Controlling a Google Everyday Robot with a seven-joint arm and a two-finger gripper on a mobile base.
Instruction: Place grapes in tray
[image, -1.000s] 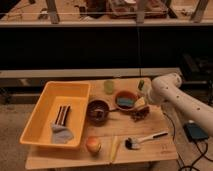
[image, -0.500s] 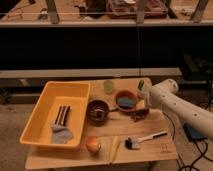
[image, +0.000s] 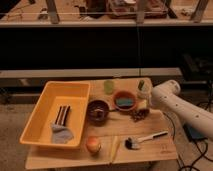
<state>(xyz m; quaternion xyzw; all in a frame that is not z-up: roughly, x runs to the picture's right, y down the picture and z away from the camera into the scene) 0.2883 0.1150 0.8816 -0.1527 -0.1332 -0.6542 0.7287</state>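
Note:
The grapes (image: 138, 116), a small dark reddish bunch, lie on the wooden table (image: 165, 149) right of centre, outside the tray. The tray (image: 46, 104) is the big yellow bin on the table's left. It holds a dark striped object (image: 62, 115) and a grey-blue cloth (image: 61, 133). My white arm (image: 180, 107) reaches in from the right. My gripper (image: 144, 105) is at its tip, just above and right of the grapes and mostly hidden by the arm.
A brown bowl (image: 98, 109) and a bowl holding something blue (image: 125, 101) stand between the tray and the grapes. A green cup (image: 109, 86) and a small bottle (image: 142, 89) stand at the back. An orange fruit (image: 93, 145), a yellow stick (image: 114, 148) and a brush (image: 145, 139) lie in front.
My arm has shifted slightly lower toward the table near the grapes. The grapes and the other objects have not moved, except the bowl holding something blue, which has shifted slightly left.

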